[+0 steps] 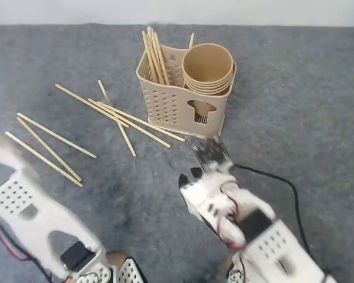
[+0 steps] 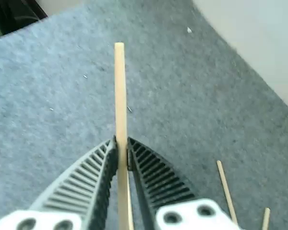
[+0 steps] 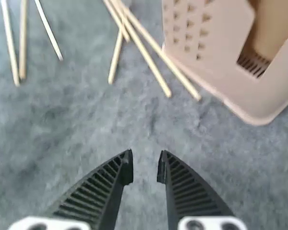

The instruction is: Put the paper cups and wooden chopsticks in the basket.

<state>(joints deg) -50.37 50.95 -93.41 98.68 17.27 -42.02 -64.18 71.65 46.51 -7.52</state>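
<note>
A beige perforated basket (image 1: 180,97) stands on the grey carpet, with several wooden chopsticks (image 1: 155,56) upright in one compartment and stacked paper cups (image 1: 207,66) in the other. More chopsticks (image 1: 127,121) lie loose on the carpet to its left, and others (image 1: 47,147) lie farther left. My left gripper (image 2: 122,143) is shut on one chopstick (image 2: 120,91), which sticks out past the fingertips above the carpet. My right gripper (image 3: 145,163) is open with nothing between its fingers, low over the carpet just in front of the basket (image 3: 216,57). In the high view it (image 1: 209,154) is close to the basket's front wall.
The left arm (image 1: 29,206) stands at the lower left of the high view, near the farthest loose chopsticks. A black cable (image 1: 283,186) runs along the carpet by the right arm. A pale wall edge (image 2: 259,43) borders the carpet.
</note>
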